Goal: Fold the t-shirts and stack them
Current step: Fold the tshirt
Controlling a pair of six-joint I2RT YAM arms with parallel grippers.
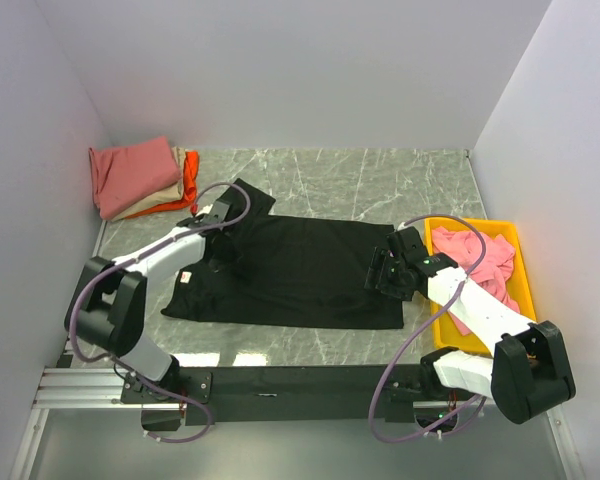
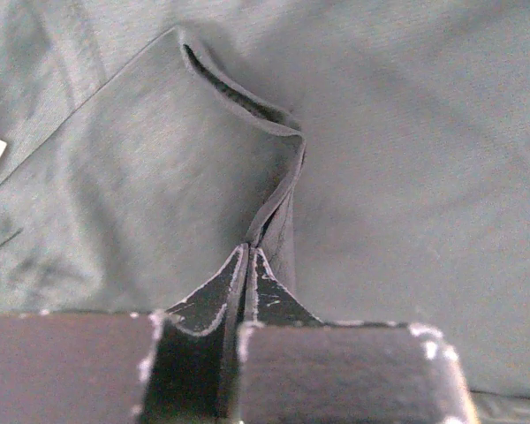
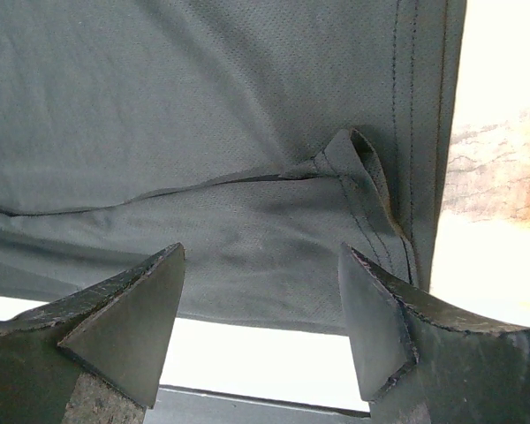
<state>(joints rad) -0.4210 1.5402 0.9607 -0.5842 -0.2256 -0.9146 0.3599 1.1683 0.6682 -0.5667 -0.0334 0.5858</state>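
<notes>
Okay, black t-shirt (image 1: 300,270): big, soft, matte knit, spread mostly flat across the middle of the table, one sleeve kicked out toward the back left. Fine mesh-like weave and a double-stitched hem up close in the right wrist view.
Neck tag (image 1: 184,278): small white rectangle at the shirt's left end.
Left gripper (image 2: 250,254): clamped tight on a raised ridge of the black cloth, over by the sleeve end. Fold standing up as a curled flap right ahead of the tips.
Right gripper (image 3: 261,261): spread wide, released, over the hem at the shirt's right end. Little puckered loop of hem just ahead. Touching the cloth or not: can't tell.
Stack: back left corner, near the wall. Dusty-red t-shirt (image 1: 132,172) folded on top, beige t-shirt (image 1: 155,207) peeking out underneath, orange t-shirt (image 1: 190,185) poking out on the right side.
Yellow bin (image 1: 523,265): rigid plastic, rectangular, at the table's right edge beside the right arm.
Inside the bin: pink t-shirt (image 1: 475,255), crumpled and unfolded.
Table (image 1: 380,180): grey-green marble look, pale veins, a bit glossy.
</notes>
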